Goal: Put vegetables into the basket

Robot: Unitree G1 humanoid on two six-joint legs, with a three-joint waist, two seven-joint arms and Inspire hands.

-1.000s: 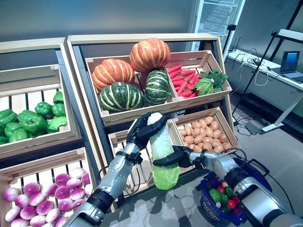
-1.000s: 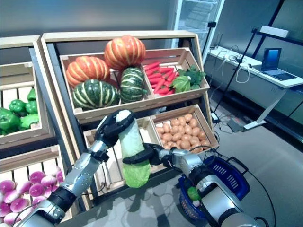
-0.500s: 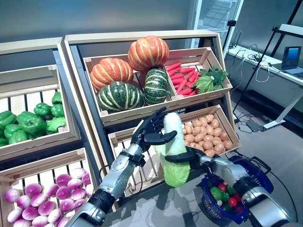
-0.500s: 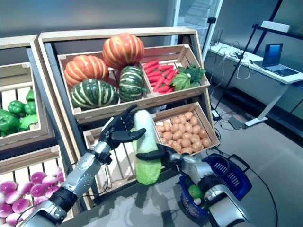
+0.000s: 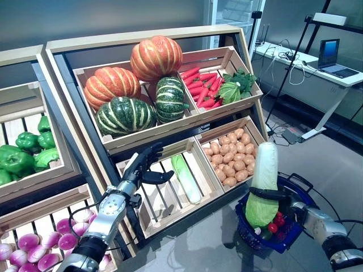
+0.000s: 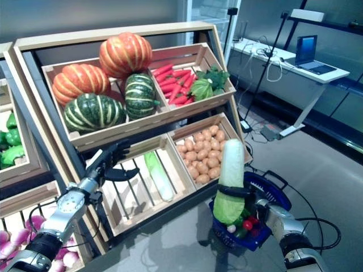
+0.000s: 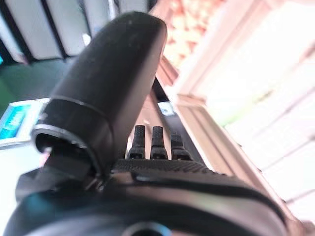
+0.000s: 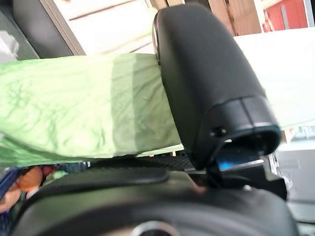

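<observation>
Cabbage (image 5: 262,187) now in right hand (image 5: 282,199) alone

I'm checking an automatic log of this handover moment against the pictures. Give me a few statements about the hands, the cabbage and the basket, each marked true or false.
1. The right hand is curled round the long napa cabbage. True.
2. The cabbage lies flat in the blue basket. False: it is held upright over the basket, leafy green end down.
3. The left hand holds a second cabbage. False: it is open and empty, in front of the slatted lower crate.
4. Another long cabbage lies in that lower crate. True.
5. The basket is empty. False: small red and green vegetables show in it.
</observation>
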